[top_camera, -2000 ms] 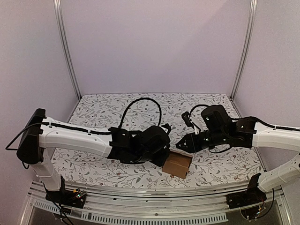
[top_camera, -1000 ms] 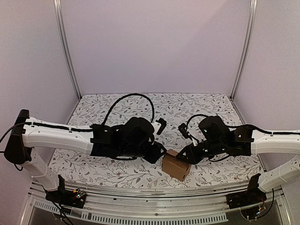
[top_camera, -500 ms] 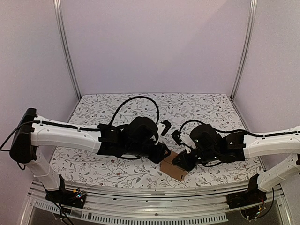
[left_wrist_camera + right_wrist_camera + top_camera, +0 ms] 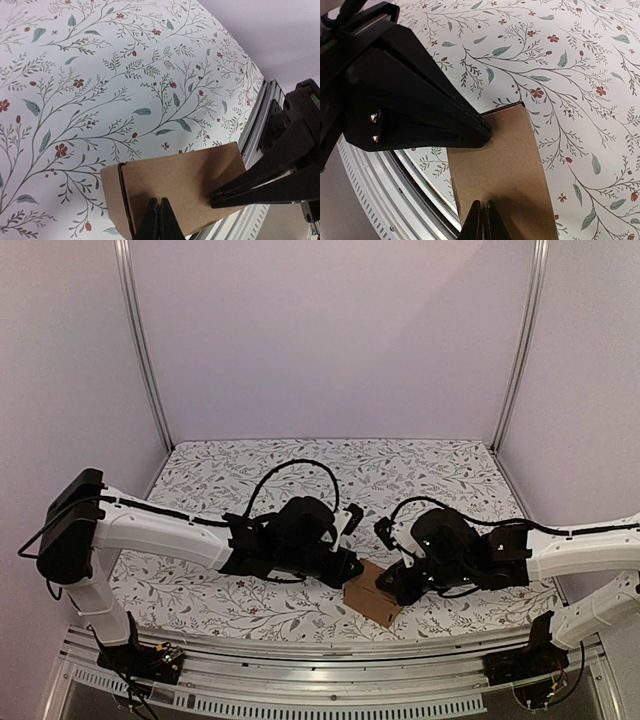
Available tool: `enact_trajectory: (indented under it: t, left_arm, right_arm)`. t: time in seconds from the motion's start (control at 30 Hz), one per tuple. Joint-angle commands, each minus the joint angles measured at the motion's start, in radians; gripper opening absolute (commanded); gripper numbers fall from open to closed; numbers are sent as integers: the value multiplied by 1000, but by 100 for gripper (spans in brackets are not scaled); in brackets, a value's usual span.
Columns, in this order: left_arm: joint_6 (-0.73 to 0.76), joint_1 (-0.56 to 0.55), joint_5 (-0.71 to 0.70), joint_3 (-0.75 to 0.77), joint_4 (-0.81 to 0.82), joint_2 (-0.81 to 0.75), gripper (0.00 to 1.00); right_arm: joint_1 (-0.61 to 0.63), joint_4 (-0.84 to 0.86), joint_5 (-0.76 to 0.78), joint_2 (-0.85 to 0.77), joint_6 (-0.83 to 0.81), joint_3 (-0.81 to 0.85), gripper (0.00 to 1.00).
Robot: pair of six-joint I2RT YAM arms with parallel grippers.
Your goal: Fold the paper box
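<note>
The paper box (image 4: 369, 596) is a closed brown cardboard block lying on the floral table near the front edge, between my two arms. My left gripper (image 4: 347, 572) is shut, its joined tips resting on the box's top face (image 4: 180, 185) near the left end, gripping nothing (image 4: 158, 206). My right gripper (image 4: 392, 587) is shut too, tips together on the same top face (image 4: 505, 155) at the other end (image 4: 483, 206). In the left wrist view the right gripper's fingers (image 4: 260, 175) press on the box from the right. In the right wrist view the left gripper's fingers (image 4: 420, 115) touch the far corner.
The floral tablecloth (image 4: 300, 465) covers the table. The aluminium front rail (image 4: 300, 680) runs just in front of the box, also seen as rail (image 4: 260, 115) and rail (image 4: 395, 185). Upright frame posts (image 4: 140, 350) stand at the back corners.
Both grippers have closed and come down onto the box's top. The box is in about the same place on the table as a second ago.
</note>
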Motion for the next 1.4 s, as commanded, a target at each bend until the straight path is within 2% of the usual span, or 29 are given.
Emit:
enact_trajectory:
  t: [0.0, 0.07, 0.33, 0.73, 1.07, 1.27, 1.37]
  left_arm:
    - [-29, 14, 25, -77, -6, 47, 0]
    - [-36, 14, 25, -94, -5, 47, 0]
    - [-48, 14, 27, -114, 45, 37, 0]
    - [-47, 14, 31, -126, 52, 21, 0]
    - [-37, 14, 29, -109, 56, -53, 0]
    - [21, 15, -20, -45, -2, -144, 3]
    - [56, 21, -26, 1, -40, -137, 3]
  right_arm:
    - [9, -144, 26, -51, 35, -28, 3]
    - [9, -148, 27, -86, 45, -20, 0]
    - [10, -175, 17, -176, 63, -25, 0]
    - [20, -138, 38, -84, 116, -141, 0]
    - [22, -197, 64, -132, 67, -28, 0]
    - [42, -135, 4, -174, 6, -7, 0]
    - [97, -106, 7, -174, -19, -13, 0]
